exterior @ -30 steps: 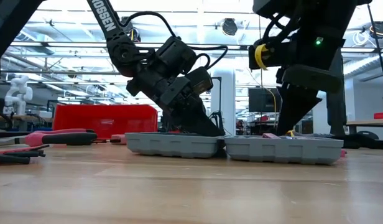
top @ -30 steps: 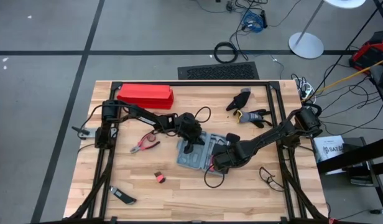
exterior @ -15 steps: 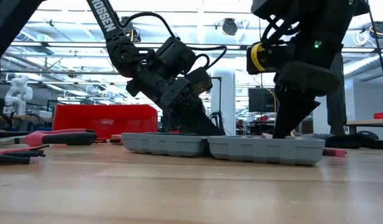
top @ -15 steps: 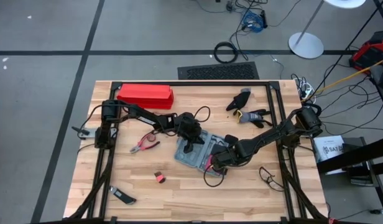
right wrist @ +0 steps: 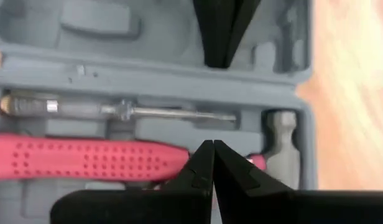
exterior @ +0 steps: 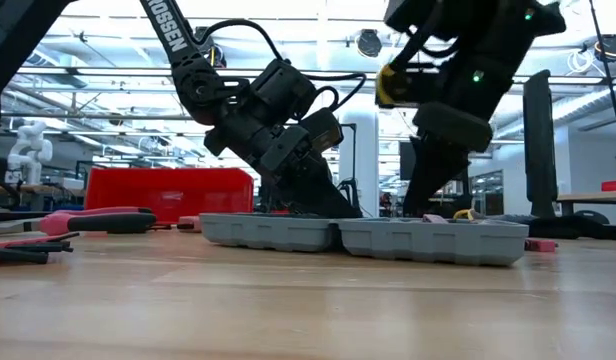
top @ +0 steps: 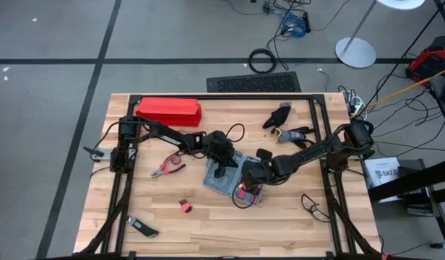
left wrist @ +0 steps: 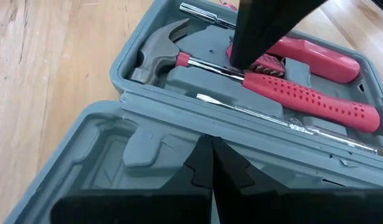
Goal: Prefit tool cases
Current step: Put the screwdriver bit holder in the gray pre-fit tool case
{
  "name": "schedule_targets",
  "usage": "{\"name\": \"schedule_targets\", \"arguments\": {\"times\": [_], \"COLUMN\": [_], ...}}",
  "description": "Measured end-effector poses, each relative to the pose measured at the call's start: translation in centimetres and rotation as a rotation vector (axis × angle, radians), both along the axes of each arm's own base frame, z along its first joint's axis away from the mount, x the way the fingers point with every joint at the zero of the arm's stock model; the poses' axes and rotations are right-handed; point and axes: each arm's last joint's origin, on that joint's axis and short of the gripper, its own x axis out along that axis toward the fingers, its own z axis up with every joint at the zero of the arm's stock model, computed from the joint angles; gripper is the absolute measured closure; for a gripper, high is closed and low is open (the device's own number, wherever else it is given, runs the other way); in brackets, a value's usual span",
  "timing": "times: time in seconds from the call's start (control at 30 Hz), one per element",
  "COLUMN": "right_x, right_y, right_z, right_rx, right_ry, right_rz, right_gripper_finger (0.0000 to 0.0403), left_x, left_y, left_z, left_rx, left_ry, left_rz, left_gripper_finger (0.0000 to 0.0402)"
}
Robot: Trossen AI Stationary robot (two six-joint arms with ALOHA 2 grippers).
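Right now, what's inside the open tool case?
The tool case holds a hammer, a red-handled tool and a slim screwdriver in one half. The other half shows bare recesses. Both grippers, left and right, shut, cover parts of it.

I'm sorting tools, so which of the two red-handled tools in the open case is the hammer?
In the left wrist view, the hammer is the red-handled tool with dotted grip, chrome neck and grey claw head. The smoother red handle beyond it shows no head. The tool case lies open.

two dark arms, black looping cables; white lettering on left arm; yellow band, green light on right.
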Motion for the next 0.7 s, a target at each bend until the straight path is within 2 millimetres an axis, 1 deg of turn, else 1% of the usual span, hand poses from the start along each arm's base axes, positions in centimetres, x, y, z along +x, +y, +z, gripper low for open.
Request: {"name": "schedule_targets", "arguments": {"times": [0.17,0.33,0.47,0.7], "right_x": [-0.3,-0.7,-0.7,-1.3], "right_y": [0.0,0.4,0.8,0.6], "right_z": [-0.5,-0.7,-0.4,0.1], "right_rx": [0.033,0.044,0.049,-0.002], "right_ry": [0.055,0.081,0.061,0.070], "right_rz": [0.000,-0.021,-0.013,-0.053], "right_gripper_finger": [0.0403,0.0403,0.0403,0.0403], "left_x": [0.0,0.0,0.0,0.0], "left_y": [0.0,0.0,0.0,0.0], "left_z": [0.0,0.0,0.0,0.0], "left_rx": [0.000,0.001,0.002,0.002], "left_ry": [0.000,0.001,0.002,0.002], "left_rz": [0.000,0.001,0.003,0.003], "left_gripper_finger": [0.0402,0.0402,0.0402,0.0402]}}
